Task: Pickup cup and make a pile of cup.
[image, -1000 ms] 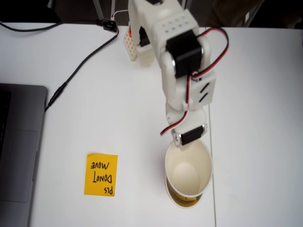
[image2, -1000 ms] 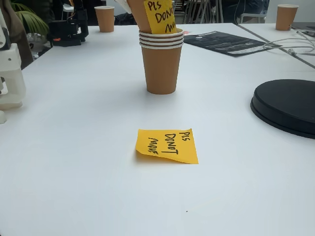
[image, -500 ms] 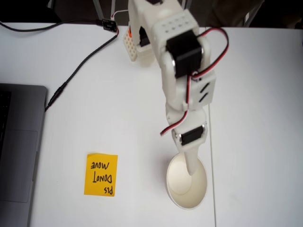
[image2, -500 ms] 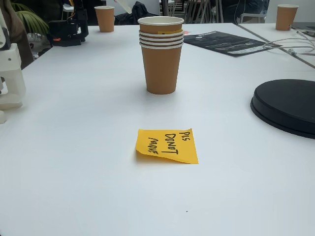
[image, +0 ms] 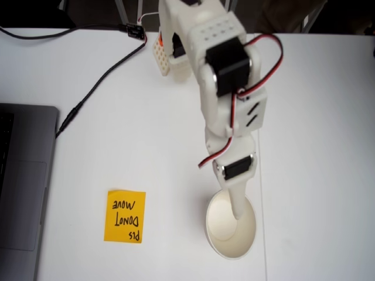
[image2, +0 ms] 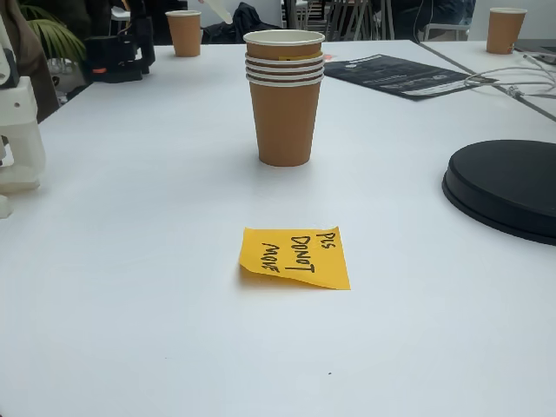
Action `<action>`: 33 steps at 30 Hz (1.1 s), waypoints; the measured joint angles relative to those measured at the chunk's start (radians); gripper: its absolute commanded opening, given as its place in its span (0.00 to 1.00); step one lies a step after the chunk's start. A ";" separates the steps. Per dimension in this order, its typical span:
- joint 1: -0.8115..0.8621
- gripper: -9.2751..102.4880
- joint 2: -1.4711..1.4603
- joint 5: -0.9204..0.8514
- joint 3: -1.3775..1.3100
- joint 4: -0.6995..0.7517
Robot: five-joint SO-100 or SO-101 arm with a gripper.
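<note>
The pile of cup (image2: 285, 113) stands upright mid-table as several nested orange-brown paper cups with stacked white rims. The cup (image2: 284, 38) sits on top of it, nested but standing a little higher than the others. From above, the pile (image: 231, 234) shows as one white round mouth. My gripper (image: 235, 208) hangs over the mouth's far edge, open and holding nothing. One white finger (image: 237, 205) reaches over the mouth. In the low fixed view, a white fingertip (image2: 217, 9) hangs in the air to the upper left of the pile, apart from it.
A yellow sticky note (image: 125, 216) (image2: 295, 256) lies beside the pile. A laptop (image: 20, 181) fills the left edge, with a black cable (image: 99, 82) running toward the arm's base. A black disc (image2: 508, 187) lies at the right, and other cups (image2: 184, 33) stand far back.
One second ago the cup hung tilted in my gripper over the pile. It then dropped in and now sits nested. In the last half second nothing moved.
</note>
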 measured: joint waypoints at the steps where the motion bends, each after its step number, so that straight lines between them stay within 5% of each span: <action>1: 0.000 0.32 0.000 0.000 0.000 0.000; 33: 0.261 0.32 0.426 0.000 0.499 -0.009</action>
